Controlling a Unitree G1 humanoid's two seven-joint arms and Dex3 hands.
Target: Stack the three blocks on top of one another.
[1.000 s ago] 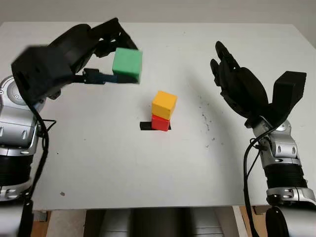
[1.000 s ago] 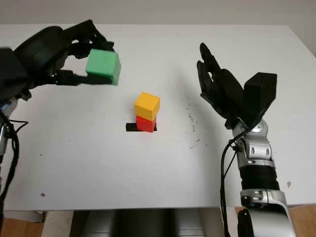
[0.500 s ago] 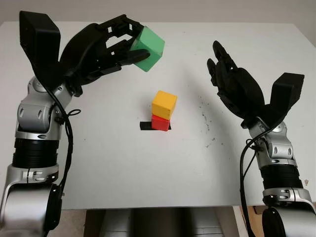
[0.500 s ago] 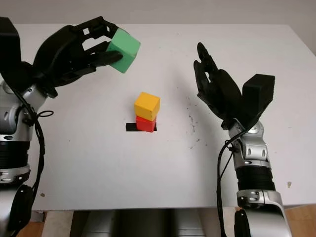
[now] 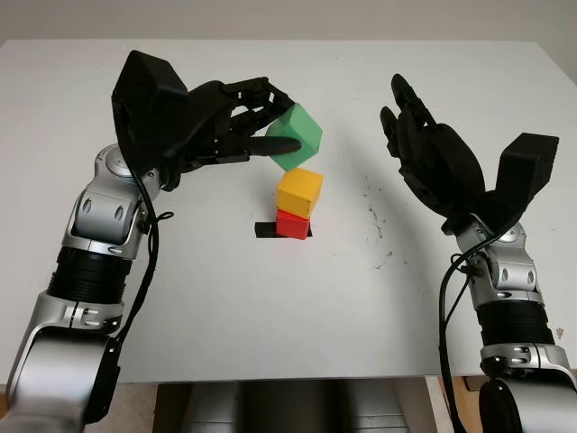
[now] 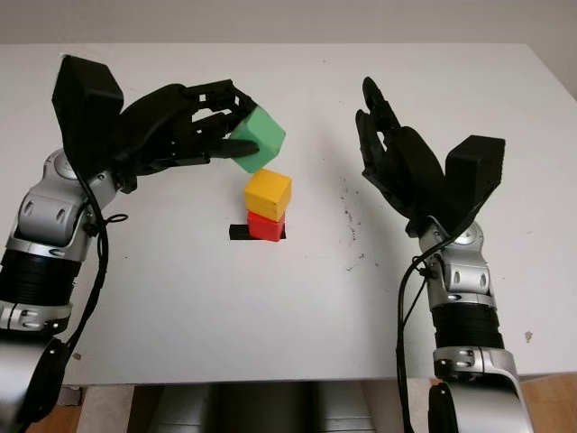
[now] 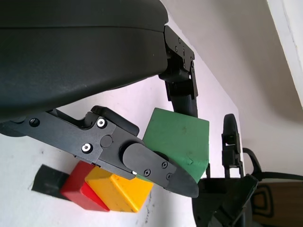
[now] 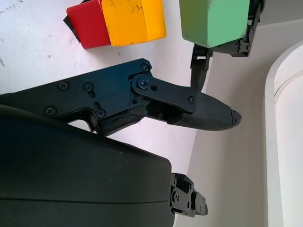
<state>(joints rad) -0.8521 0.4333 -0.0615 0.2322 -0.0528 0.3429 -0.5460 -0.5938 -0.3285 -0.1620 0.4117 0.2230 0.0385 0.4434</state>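
My left hand [image 5: 236, 122] clamps the tilted green block [image 5: 297, 136] | yellow block [image 5: 299, 191] on red block [image 5: 291, 224] lies at 6 o'clock, just below | right hand [image 5: 431, 153] open at 3 o'clock of the stack, above the counter [image 5: 270, 307]

Green block [image 5: 296, 137] partly covered by fingers [image 5: 261, 146] of left hand [image 5: 236, 122]. Black marker [image 5: 267, 231] mostly hidden beneath red block [image 5: 291, 224], itself half covered by yellow block [image 5: 299, 191]. Both forearms cut off at bottom edge.
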